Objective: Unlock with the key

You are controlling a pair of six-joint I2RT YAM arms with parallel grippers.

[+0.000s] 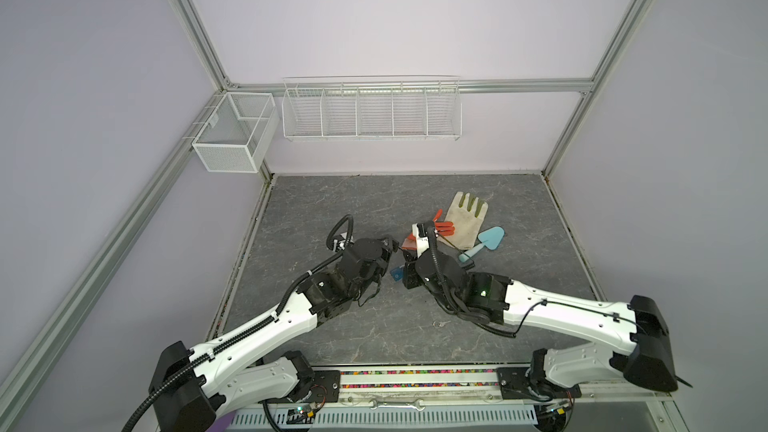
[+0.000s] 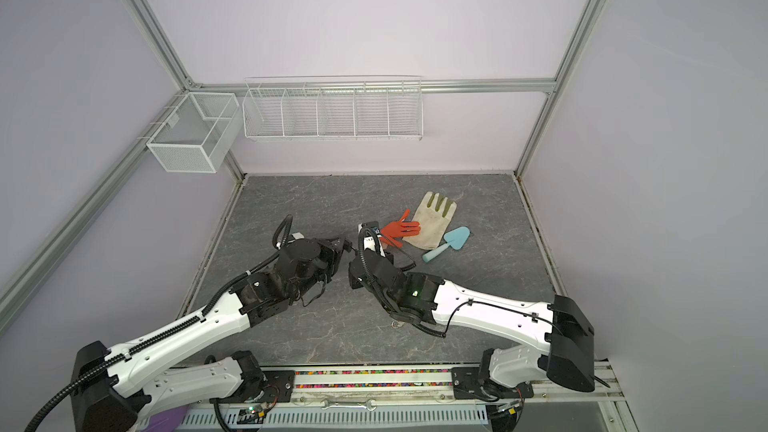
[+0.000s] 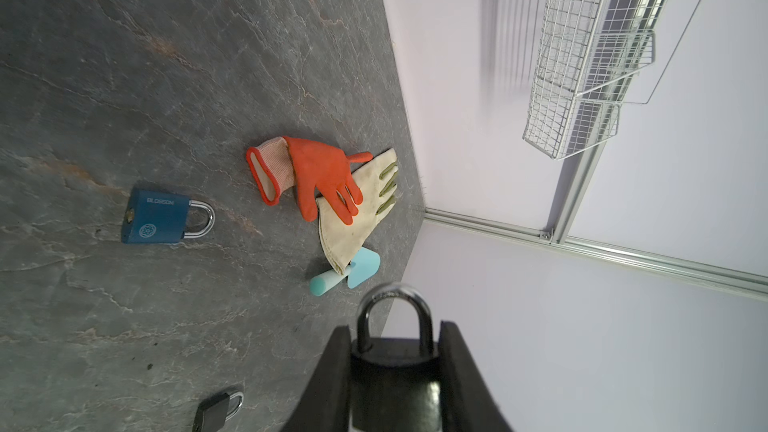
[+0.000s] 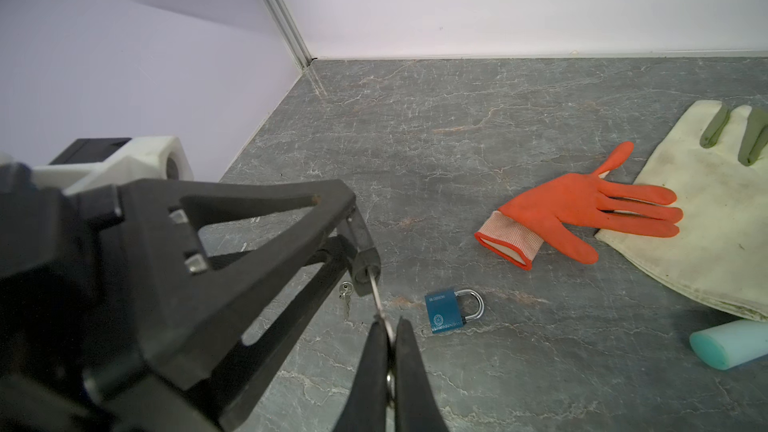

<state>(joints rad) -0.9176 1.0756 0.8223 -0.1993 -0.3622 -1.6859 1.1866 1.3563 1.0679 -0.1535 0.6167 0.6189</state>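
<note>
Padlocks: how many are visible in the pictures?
3. A black steel-shackled padlock sits clamped in the left gripper; a blue metal padlock lies on the grey marbled table; a small dark padlock lies there too. The arms may hide others.

Lilac walls (image 1: 395, 14), grey marbled tabletop (image 1: 311, 201), white wire rack (image 1: 371, 118) mounted behind.

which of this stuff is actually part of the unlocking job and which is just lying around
In the job: black padlock in the left gripper; key in the right gripper, at its keyhole.
Lying about: blue padlock, small dark padlock, orange glove, cream glove, teal trowel, wire baskets.
</note>
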